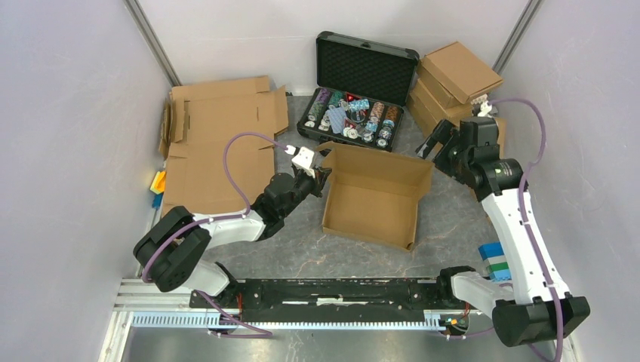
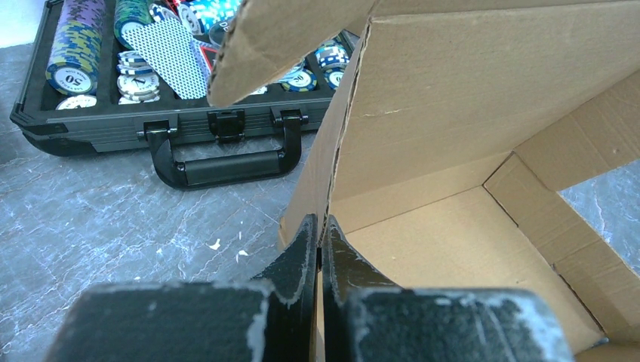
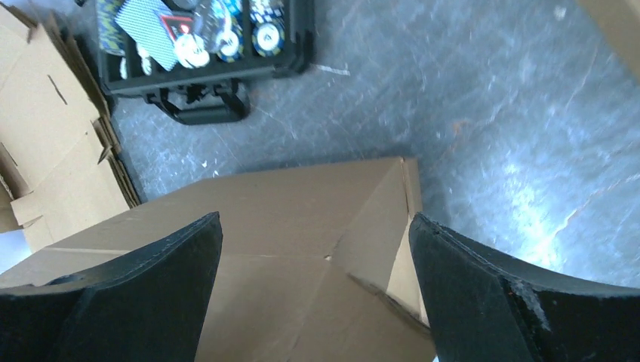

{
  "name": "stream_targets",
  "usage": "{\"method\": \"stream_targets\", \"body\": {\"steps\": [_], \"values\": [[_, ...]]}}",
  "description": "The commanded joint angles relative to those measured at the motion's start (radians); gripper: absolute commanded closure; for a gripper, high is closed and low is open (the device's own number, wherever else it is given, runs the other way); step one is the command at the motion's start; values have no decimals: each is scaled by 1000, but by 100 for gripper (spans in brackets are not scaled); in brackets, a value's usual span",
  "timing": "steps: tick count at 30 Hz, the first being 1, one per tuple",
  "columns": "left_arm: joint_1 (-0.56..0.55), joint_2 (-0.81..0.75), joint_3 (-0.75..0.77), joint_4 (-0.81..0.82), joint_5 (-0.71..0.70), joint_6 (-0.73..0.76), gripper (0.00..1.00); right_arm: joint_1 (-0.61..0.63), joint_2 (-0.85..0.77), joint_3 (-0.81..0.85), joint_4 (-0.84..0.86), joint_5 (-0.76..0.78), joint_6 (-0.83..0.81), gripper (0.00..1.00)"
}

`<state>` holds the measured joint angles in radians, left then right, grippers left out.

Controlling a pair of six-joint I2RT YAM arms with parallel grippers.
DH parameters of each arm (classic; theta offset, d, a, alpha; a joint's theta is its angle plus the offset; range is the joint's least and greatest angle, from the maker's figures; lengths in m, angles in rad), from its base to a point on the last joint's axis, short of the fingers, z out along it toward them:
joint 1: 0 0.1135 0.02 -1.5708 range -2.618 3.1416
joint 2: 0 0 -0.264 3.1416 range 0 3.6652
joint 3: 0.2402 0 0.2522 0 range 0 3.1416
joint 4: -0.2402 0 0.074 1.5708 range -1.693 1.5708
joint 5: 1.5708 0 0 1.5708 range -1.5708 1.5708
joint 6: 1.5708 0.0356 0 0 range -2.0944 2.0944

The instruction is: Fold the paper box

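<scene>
The paper box (image 1: 373, 200) sits in the middle of the surface (image 1: 453, 226), between my two arms. It is an open tray of plain brown corrugated card: floor down, side walls raised, the taller far panel standing up, and a rounded flap (image 2: 264, 45) hanging loose over the far-left corner. From above its footprint looks rectangular, with the long axis running left to right; the open mouth faces up. My left gripper (image 2: 321, 230) is clenched on the box's left wall near that far-left corner, one finger inside and one outside, pinching the card edge. My right gripper (image 3: 315, 222) is released, jaws spread wide and holding nothing, and it hangs above the far-right corner. In its wrist view the box lies just below, a corner seam showing between the fingers. So the left arm is in contact, and the right is near the work but apart from it. I judge the fold partly done, with the walls up and the lid not closed. The next move likely turns on the right gripper coming down onto that far-right corner while the left steadies. Behind the box lies an open black case (image 1: 362, 83) of chips. Flat cardboard blanks (image 1: 219, 143) lie to the left, and folded boxes (image 1: 456, 75) are stacked at the far right.
</scene>
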<state>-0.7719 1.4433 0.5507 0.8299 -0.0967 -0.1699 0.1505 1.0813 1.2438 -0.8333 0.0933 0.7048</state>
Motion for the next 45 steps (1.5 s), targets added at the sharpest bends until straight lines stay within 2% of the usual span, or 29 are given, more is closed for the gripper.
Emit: {"method": "stream_targets", "body": {"steps": [1, 6, 11, 15, 22, 26, 29, 34, 39, 40, 42, 45], "values": [[-16, -13, 18, -54, 39, 8, 98, -24, -39, -86, 37, -115, 120, 3], [-24, -24, 42, -90, 61, -44, 98, -25, -79, -178, 83, -201, 144, 13], [-40, -20, 84, -141, 63, -97, 97, -26, -117, -243, 86, -199, 154, 22], [-41, 0, 114, -163, 66, -164, 97, -25, -145, -296, 122, -220, 178, 33], [-41, 35, 150, -157, 42, -286, 97, -25, -153, -316, 148, -219, 224, 33], [-42, 34, 187, -212, 54, -311, 97, -25, -148, -305, 143, -214, 221, 33], [-48, 38, 154, -193, 41, -291, 97, -25, -160, -311, 129, -200, 206, 33], [-77, 63, 40, -61, 27, -256, 97, -25, -205, -363, 123, -179, 176, 33], [-111, 48, -25, -53, -3, -244, 83, -25, -240, -379, 86, -143, 127, 33], [-114, 40, -38, -57, -5, -246, 77, -25, -247, -380, 81, -141, 116, 33], [-114, 2, -51, -124, 2, -260, 56, -25, -265, -382, 68, -134, 98, 33], [-115, -89, -29, -379, -10, -292, 36, -25, -285, -380, 39, -101, 62, 33]]}}
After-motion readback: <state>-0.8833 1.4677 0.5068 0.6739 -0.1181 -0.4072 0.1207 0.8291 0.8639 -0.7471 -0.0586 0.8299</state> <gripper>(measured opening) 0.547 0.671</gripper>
